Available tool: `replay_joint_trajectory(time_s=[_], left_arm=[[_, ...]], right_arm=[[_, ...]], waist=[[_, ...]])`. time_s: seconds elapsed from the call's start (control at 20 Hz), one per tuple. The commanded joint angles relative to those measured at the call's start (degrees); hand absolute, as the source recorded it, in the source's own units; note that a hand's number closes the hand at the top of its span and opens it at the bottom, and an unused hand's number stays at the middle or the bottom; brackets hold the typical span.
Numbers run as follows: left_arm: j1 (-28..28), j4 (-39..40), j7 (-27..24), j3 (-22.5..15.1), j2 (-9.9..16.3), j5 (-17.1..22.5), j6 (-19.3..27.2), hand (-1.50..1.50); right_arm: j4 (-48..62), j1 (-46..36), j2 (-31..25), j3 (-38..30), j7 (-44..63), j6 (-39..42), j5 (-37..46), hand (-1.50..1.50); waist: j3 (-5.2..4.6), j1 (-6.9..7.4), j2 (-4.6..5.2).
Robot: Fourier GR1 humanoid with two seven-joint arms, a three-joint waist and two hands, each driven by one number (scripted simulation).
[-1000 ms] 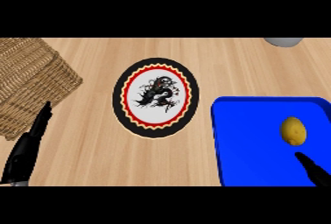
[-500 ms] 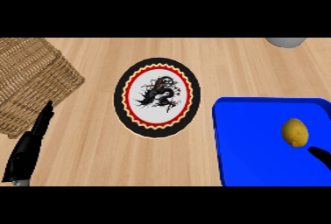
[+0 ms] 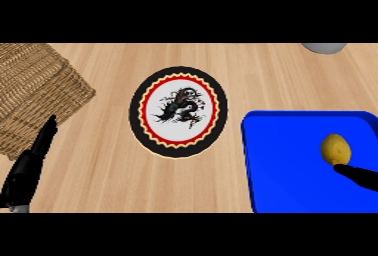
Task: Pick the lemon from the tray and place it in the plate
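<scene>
Light wooden planks are making up the tabletop (image 3: 103, 170), and its grain is running from near to far across the whole view.

Nearest to the viewer, at the lower left edge, the left robot hand (image 3: 29, 167) is resting above the wood. Its fingers are pointing straight up and away, held together and not curled, and it is holding nothing. The tip is lying just beside the front edge of the wicker basket (image 3: 37, 95).

At the lower right, the right robot hand (image 3: 360, 176) is entering from the right edge over the blue tray (image 3: 288, 165). Only a small black part of it is showing, so I cannot tell if its fingers are apart or together. Its tip is pointing to the left and is sitting right at the lower end of the lemon (image 3: 335, 148); whether it is touching the fruit is not clear.

The lemon is lying inside the tray, near the right side, with its long axis almost upright in the view. It is not lifted.

Further away, in the middle, the plate (image 3: 179, 111) is lying flat on the wood, just left of the tray and apart from it. It is showing a black rim, a red ring and a dark drawing on white.

At the top edge, toward the right, a grey round object (image 3: 323, 47) is showing only partly.
</scene>
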Motion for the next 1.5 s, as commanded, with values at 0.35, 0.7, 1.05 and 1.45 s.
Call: replay_joint_trajectory(time_s=[0.35,0.7,1.05,1.45], left_arm=[[-1.16,2.18,-1.36,1.28,-5.06,-4.89,-0.28,0.0],[4.99,-3.49,-2.07,5.98,-2.39,-2.94,-5.35,0.0],[1.94,-3.95,2.28,6.44,-7.17,-6.12,-6.05,0.0],[2.21,-2.31,-0.66,9.11,-7.12,-8.23,-7.92,0.0]], right_arm=[[10.4,-6.54,6.43,-1.34,-3.8,11.96,0.41,-1.5],[14.96,-6.2,6.8,-6.4,-8.59,20.78,-2.12,-1.5],[22.03,-11.5,13.5,-7.82,-10.25,21.61,3.98,-1.5],[29.95,-15.04,16.77,-11.05,-19.84,22.11,5.78,1.5]], waist=[[0.01,-0.47,-0.09],[0.03,-0.33,-0.17],[0.02,-0.36,-0.11],[0.03,-0.29,-0.09]])
